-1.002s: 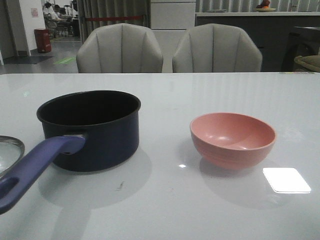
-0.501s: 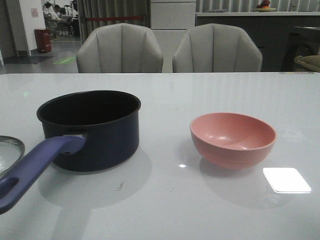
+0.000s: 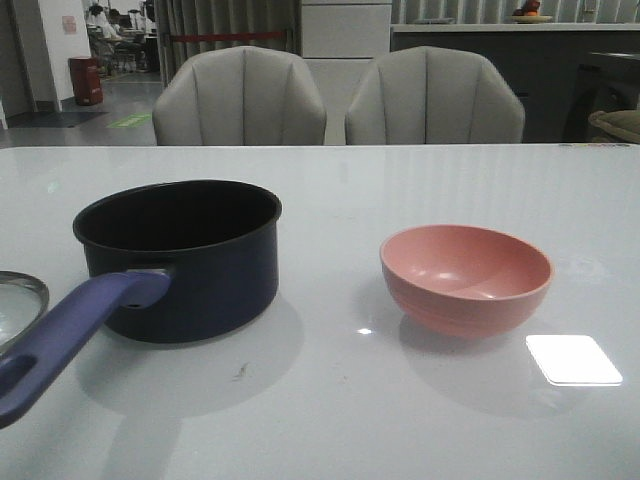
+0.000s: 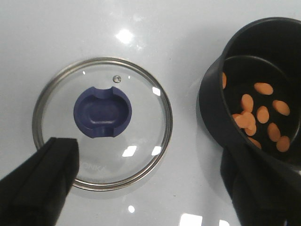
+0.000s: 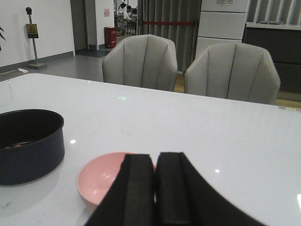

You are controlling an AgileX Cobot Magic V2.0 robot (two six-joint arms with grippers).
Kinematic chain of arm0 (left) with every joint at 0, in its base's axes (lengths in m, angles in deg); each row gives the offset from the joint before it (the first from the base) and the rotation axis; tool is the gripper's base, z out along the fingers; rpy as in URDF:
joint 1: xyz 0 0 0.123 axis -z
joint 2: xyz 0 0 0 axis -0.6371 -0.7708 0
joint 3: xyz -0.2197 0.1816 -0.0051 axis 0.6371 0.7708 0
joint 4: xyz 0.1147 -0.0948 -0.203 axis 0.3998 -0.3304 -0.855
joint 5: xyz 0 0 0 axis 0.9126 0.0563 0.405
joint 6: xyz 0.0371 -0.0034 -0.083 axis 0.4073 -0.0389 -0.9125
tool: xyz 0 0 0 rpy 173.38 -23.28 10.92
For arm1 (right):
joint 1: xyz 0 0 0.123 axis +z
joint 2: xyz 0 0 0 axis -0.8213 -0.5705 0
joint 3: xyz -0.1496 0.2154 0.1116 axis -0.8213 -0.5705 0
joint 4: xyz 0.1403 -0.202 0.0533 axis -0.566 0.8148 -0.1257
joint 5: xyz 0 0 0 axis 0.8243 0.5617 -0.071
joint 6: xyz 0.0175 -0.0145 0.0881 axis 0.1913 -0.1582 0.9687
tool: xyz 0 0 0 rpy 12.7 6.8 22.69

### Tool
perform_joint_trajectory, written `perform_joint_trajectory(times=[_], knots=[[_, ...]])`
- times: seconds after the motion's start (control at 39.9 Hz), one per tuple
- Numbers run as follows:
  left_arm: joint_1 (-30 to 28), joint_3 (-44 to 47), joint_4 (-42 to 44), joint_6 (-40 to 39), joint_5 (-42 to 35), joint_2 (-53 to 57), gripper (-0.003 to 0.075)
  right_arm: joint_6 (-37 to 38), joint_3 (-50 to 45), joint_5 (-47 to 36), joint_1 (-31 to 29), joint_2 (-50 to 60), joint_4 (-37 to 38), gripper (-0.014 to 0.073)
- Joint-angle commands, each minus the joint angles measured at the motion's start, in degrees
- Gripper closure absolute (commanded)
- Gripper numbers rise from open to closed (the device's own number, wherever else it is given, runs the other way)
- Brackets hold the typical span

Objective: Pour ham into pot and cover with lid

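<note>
No object has moved since earlier: ham [image 4: 257,114] lies in the pot [image 3: 180,258], lid [image 4: 102,123] uncovered beneath my spread left fingers [image 4: 44,176], right fingers [image 5: 141,188] pressed together.

Front view: lid [image 3: 18,300] cropped by left edge; pot [image 3: 180,258] contents hidden.

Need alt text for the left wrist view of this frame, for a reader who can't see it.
The left gripper hangs open above a glass lid lying flat on the white table, knob up. Beside the lid, apart from it, is the dark pot with orange ham pieces on its bottom.
</note>
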Motion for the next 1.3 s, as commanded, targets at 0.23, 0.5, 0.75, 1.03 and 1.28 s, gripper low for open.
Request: perform_joint_trajectory(times=[0.23,0.5,0.75,1.03,1.28], knots=[[-9.2,-12.5,-4.3,6.2,8.2,-12.9,0.0082,-0.5,1.5,-4.9,0.0,-0.6,-0.7,0.0445],[-7.3,-15.4,-0.4,6.2,9.1,-19.3,0.0082,-0.5,1.5,-4.9,0.0,-0.6,-0.7,0.0445],[-3.2,-16.1,0.8,5.6,6.8,-23.1,0.0082,-0.5,1.5,-4.9,0.0,-0.6,-0.7,0.0445],[-3.4,-16.1,0.8,3.6,6.3,-25.6,0.0082,-0.5,1.5,-4.9,0.0,-0.6,-0.7,0.0445],[-3.4,-16.1,1.5,3.0,6.0,-27.1,0.0082,-0.5,1.5,-4.9,0.0,-0.6,-0.7,0.0445]])
